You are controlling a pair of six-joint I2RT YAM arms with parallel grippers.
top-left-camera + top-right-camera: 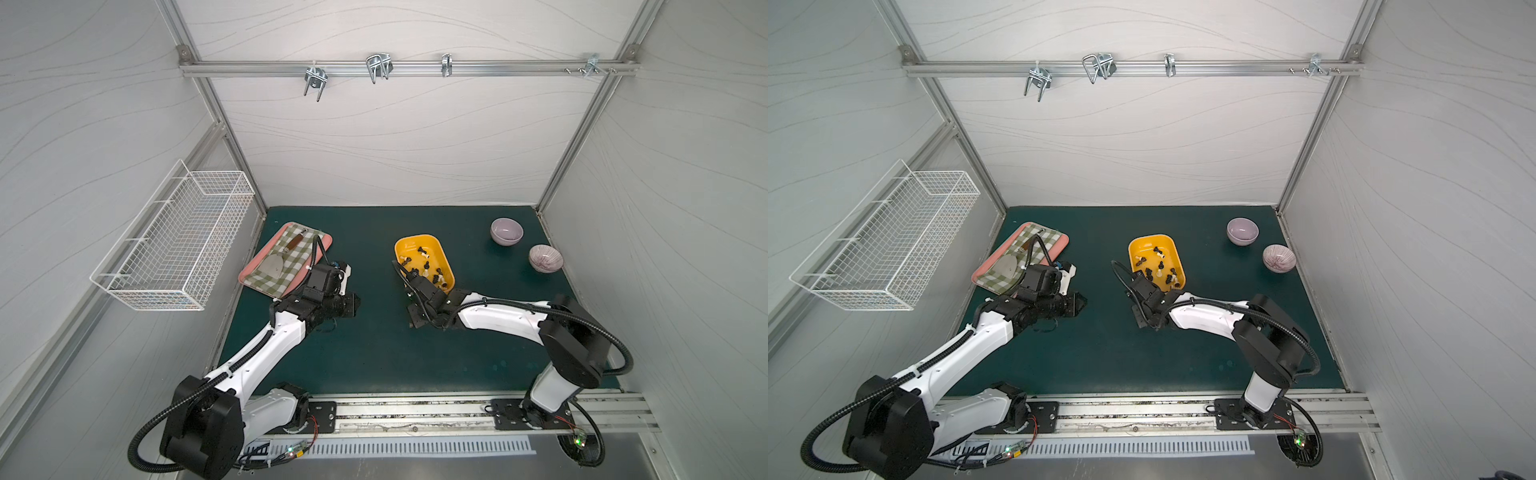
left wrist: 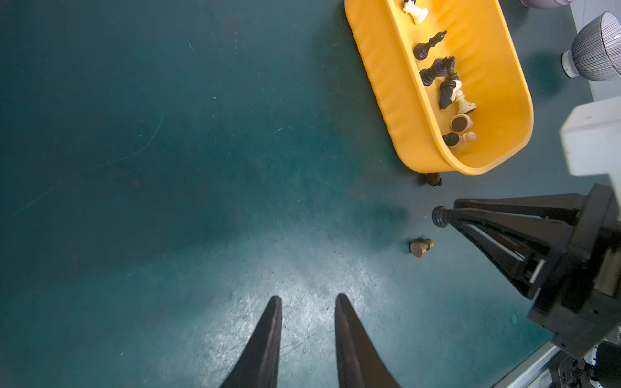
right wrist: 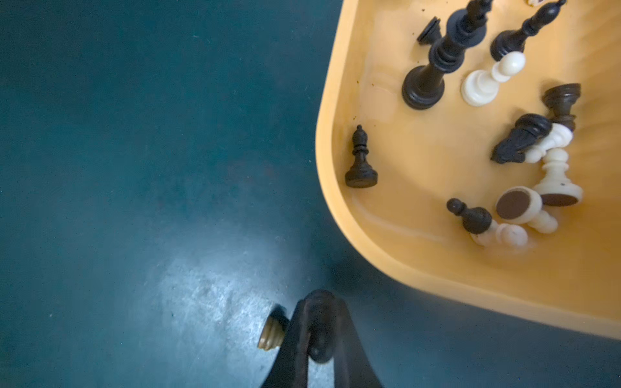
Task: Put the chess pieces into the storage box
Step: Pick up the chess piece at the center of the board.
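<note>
While the right pincer [image 2: 449, 213] is pressed together on a dark piece [image 2: 439, 216], pinching it high up so that the round base juts past the tips, the step in hand reads as a pick-up of one more figure for the storage box [image 2: 379, 67]. Whether the base is clear of the desk [image 2: 168, 168] I cannot tell.

The yellow box lies near this pincer but apart from it, its rounded end turned toward the tips. In both top views it sits mid-desk [image 1: 419, 242] [image 1: 1152, 240], with the right arm reaching to its near end. A cluster of dark and cream chess pieces [image 3: 480, 82] already lies inside, most of them on their sides.

The next move, as I judge it, calls for a lift high enough to pass the rim, a short carry over the wall, and a release above a bare part of the box floor.

Two loose figures make that carry delicate. A brown piece [image 2: 420, 247] lies on its side just beside the closed tips [image 3: 319, 312]; in the right wrist view it [image 3: 270, 332] looks almost against one finger. A second dark piece [image 2: 432, 179] lies on the desk close against the box's near wall, between pincer and box.

The left pincer [image 2: 307, 297] stands spread with nothing between its fingers, over bare desk and well apart from the figures.
</note>
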